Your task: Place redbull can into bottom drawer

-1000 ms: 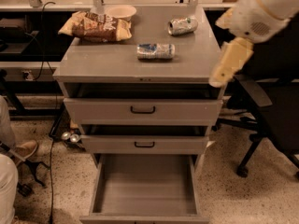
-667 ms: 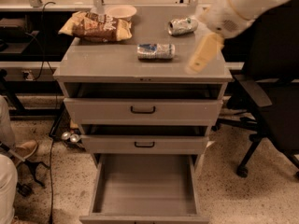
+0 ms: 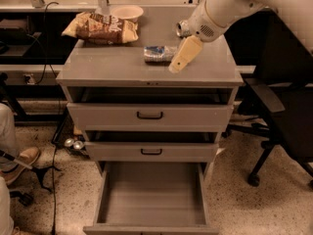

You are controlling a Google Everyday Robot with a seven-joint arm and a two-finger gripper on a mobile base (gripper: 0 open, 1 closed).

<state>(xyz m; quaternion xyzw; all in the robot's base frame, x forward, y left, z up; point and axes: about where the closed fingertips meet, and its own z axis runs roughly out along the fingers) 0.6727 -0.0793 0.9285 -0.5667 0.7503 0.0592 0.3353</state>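
Note:
The redbull can, slim and silver-and-blue, lies on its side in the middle of the grey cabinet top. My gripper is cream-coloured and hangs from the white arm that reaches in from the upper right. It points down at the top just to the right of the can, still well above it and not touching it. The bottom drawer is pulled out at the foot of the cabinet, with its flat grey floor bare.
A brown snack bag and a pale bowl sit at the back left of the top. A second silver can shows partly behind my arm. Two upper drawers with black handles stand slightly ajar. A black office chair stands right; a person's shoe is left.
My arm has swung left from beside the cabinet's right edge to over its top, and the gripper has come lower but is still above the redbull can. The can has not moved.

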